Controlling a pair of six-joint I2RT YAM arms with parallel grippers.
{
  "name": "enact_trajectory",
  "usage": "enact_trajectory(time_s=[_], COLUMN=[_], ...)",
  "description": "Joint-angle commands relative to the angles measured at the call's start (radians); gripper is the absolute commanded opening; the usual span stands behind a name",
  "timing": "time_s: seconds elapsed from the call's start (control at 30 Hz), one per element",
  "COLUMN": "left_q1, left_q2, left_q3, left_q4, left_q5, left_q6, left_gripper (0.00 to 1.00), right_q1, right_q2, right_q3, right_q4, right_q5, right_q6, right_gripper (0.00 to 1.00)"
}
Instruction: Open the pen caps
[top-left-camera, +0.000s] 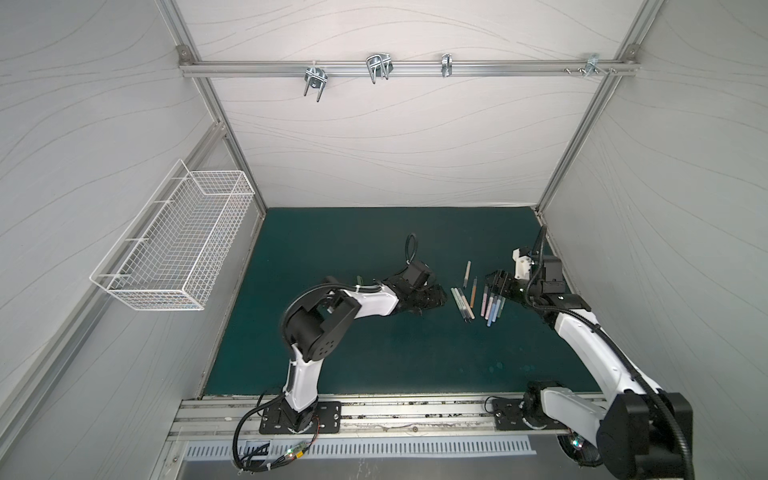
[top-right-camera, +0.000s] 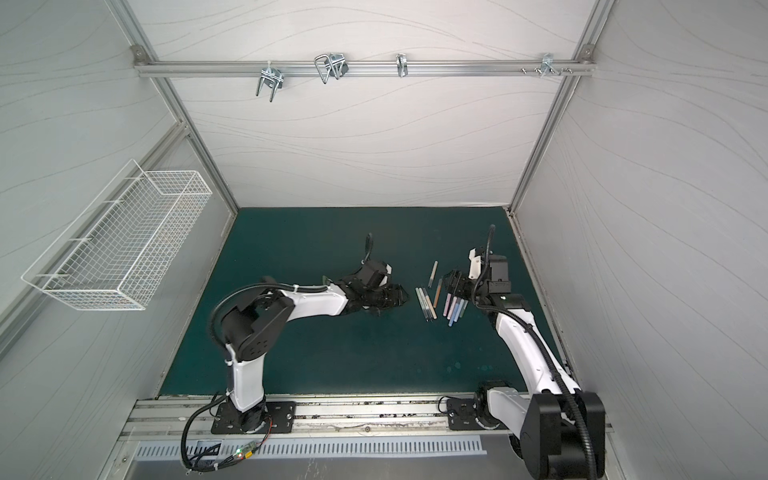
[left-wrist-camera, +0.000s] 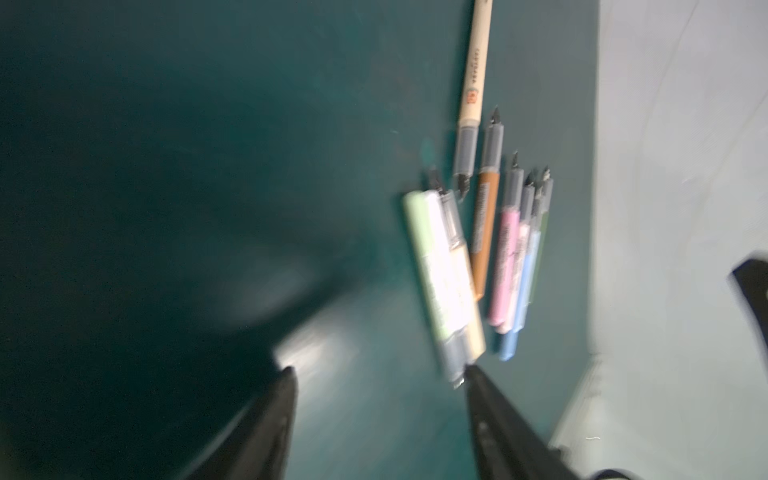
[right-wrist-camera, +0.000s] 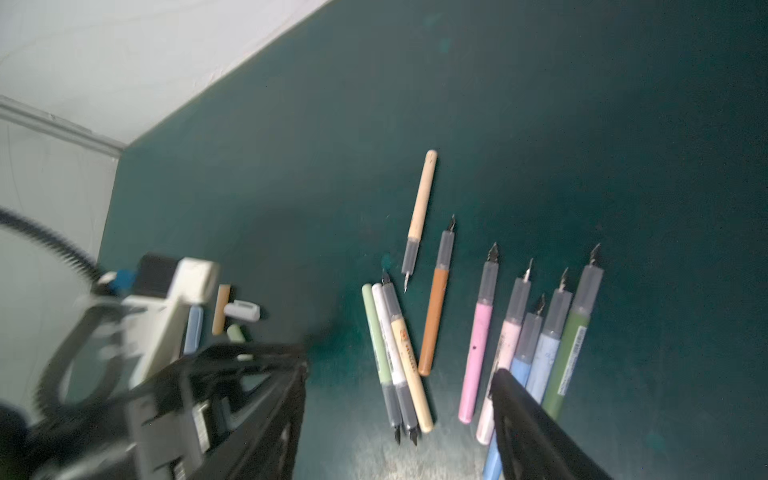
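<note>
Ten pens (top-left-camera: 473, 297) lie uncapped on the green tabletop (top-left-camera: 353, 353), right of centre in both top views, between the two grippers. A tight bundle of three (right-wrist-camera: 392, 357), green, white and cream, forms the left side of the spread. A brown pen (right-wrist-camera: 433, 320) lies just beside it, and a lone tan pen (right-wrist-camera: 420, 212) lies higher in the frame, toward the back wall. A fan of five (right-wrist-camera: 545, 353), pink, pale pink, two blues and dark green, lie touching one another on the right side.

The left gripper (top-left-camera: 441, 296) sits just left of the bundle of three, low over the tabletop. Its jaws are spread wide with nothing between them. In the left wrist view one fingertip (left-wrist-camera: 473, 378) sits right at the end of the bundle, though blur hides whether it touches.

The right gripper (top-left-camera: 496, 286) hangs at the upper right edge of the fan of five, its jaws likewise parted and holding nothing. The right wrist view shows the pens lying flat on the tabletop beyond the gap.

Four pen caps (right-wrist-camera: 226, 318), blue, tan, white and pale green, show in the right wrist view. They lie loose on the tabletop close by the left arm's wrist, well apart from the pens.
</note>
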Motion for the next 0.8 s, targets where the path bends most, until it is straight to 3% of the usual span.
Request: enact_trajectory(time_s=[0.0,0.07,0.1,0.2,0.33,0.5,0.57,0.67,0.77], left_q1=[0.063,0.103,0.112,0.13,0.215,0.406,0.474,0.488,0.52], left_q2=[-0.245,-0.408,-0.473,-0.658,-0.801,-0.804,-0.782,-0.777,-0.758], left_q3=[-0.072,-0.157,-0.192,-0.307,-0.419,-0.577,-0.536,-0.565,-0.673], left_q4=[-0.096,-0.147,-0.164,-0.174,-0.121,0.079,0.0,0.084,0.302], left_q5=[-0.197,-0.337,-0.413,-0.676,-0.854,-0.836,-0.789,-0.823,-0.82], left_q6=[0.185,0.261,0.3,0.424,0.552,0.653,0.608,0.661,0.727], left_gripper=[0.77,0.85,0.99,0.99,0.99,0.99,0.99,0.99,0.99], right_q1=[-0.006,-0.006,-0.006,-0.006,-0.004,-0.004,-0.004,0.005,0.006], right_q2=[-0.036,-0.043,-0.047,-0.064,-0.026,0.091,0.144,0.19,0.235], right_q3=[-0.066,-0.116,-0.138,-0.263,-0.41,-0.425,-0.424,-0.418,-0.412], right_q4=[0.166,0.244,0.282,0.506,0.81,0.909,0.976,1.033,1.087], right_q5=[0.168,0.229,0.248,0.252,0.246,0.235,0.218,0.212,0.195], right_q6=[-0.069,-0.113,-0.126,-0.201,-0.321,-0.356,-0.362,-0.372,-0.385], right_gripper=[0.99,0.99,0.99,0.99,0.99,0.99,0.99,0.99,0.99])
